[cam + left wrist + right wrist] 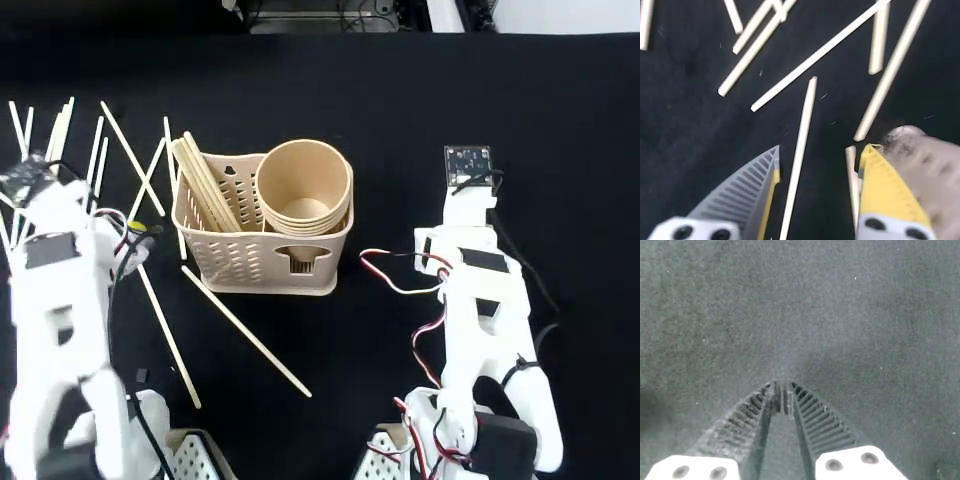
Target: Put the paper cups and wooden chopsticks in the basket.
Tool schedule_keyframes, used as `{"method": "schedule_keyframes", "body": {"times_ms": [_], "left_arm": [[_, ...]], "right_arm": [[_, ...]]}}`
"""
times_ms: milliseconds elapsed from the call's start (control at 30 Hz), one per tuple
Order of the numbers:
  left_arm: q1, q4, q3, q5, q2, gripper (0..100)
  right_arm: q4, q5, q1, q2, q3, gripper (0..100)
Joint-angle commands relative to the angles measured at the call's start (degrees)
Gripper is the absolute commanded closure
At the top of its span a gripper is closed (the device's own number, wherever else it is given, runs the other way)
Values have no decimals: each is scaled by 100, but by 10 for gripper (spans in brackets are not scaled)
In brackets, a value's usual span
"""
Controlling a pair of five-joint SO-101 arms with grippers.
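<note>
A cream plastic basket (250, 262) stands mid-table. Stacked paper cups (305, 188) sit in its right half, and several wooden chopsticks (206, 186) lean in its left half. More chopsticks (132, 152) lie scattered on the black table to the left, and two long ones (246, 331) lie in front of the basket. My left gripper (812, 150) is open low over the scattered sticks. One chopstick (800, 165) lies between its fingers and another (853, 180) lies beside the yellow finger (885, 185). My right gripper (783, 391) is shut on nothing above bare cloth, right of the basket.
The left arm (55, 300) covers part of the scattered sticks at the table's left edge. The right arm (480, 300) stands right of the basket with loose red and white wires (395, 272) toward it. Black cloth (400, 100) lies behind the basket.
</note>
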Motion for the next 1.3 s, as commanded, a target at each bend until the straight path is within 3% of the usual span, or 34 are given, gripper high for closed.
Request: {"method": "schedule_keyframes", "body": {"times_ms": [0,133,333,667,867,1033,1133,1267], "left_arm": [[4,-325,-479,-18,1530,748],[13,-862,-734,-18,2629,759],[40,-1011,-980,-70,3059,967],[48,-800,-963,-334,2558,971],[66,-220,-1007,-598,536,971],[391,-264,-1059,-1029,-1943,971],[910,-853,-1174,-1248,-3332,971],[1789,-2338,-1138,-1626,-4615,971]], "right_arm": [[-97,62,-79,-163,-31,963],[-97,62,-79,-163,-31,963],[-97,62,-79,-163,-31,963],[-97,62,-79,-163,-31,963],[-97,62,-79,-163,-31,963],[-97,62,-88,-163,-31,963],[-97,62,-88,-163,-31,963],[-97,62,-88,-163,-31,963]]}}
